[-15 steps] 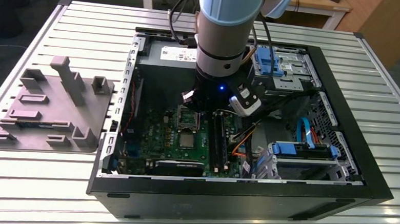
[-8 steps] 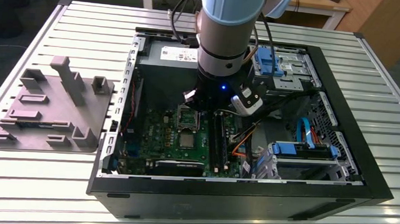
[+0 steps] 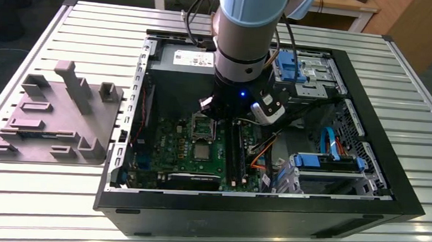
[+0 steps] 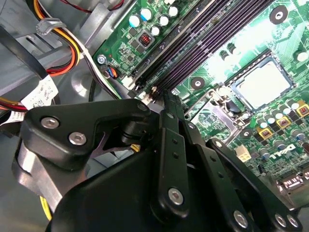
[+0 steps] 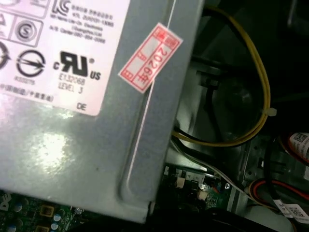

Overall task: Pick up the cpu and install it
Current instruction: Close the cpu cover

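The black computer case [image 3: 270,215] lies open on the slatted metal table [image 3: 95,26]. A grey moulded fixture [image 3: 53,118] rests beside it on the exterior view's left. Inside the case sit the green motherboard [image 3: 174,146], the grey power-supply box [image 5: 87,145] with its white label, the blue-clipped drive bays [image 3: 328,163] toward the exterior view's right, and bundles of coloured cables [image 4: 67,63].

The cpu [image 3: 201,152] lies flat on the motherboard, pale top up, within a dark square frame. The arm [image 3: 242,39] reaches down into the case. In the second wrist view the gripper [image 4: 166,99] hangs over the board by the memory slots [image 4: 203,38], apart from the cpu. It is shut on nothing.
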Robot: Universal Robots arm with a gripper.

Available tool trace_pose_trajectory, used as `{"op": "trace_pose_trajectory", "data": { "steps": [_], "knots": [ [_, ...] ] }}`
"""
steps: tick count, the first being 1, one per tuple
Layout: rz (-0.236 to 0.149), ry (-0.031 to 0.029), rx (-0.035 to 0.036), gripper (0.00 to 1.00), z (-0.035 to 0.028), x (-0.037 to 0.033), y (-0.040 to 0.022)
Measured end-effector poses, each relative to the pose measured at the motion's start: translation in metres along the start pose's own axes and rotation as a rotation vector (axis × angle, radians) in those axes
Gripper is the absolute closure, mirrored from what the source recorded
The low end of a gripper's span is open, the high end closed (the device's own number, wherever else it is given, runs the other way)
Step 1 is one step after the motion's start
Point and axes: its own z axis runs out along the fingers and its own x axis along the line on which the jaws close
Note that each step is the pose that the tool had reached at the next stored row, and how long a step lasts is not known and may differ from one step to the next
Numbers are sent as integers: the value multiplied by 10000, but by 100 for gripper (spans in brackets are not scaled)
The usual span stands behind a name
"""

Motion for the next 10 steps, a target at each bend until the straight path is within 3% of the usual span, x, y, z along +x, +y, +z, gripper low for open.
{"op": "trace_pose_trajectory", "data": {
  "steps": [7,10],
  "knots": [
    [-168,4,-31,90,2,-16,28],
    [-249,6,-38,90,6,-26,68]
  ]
}}
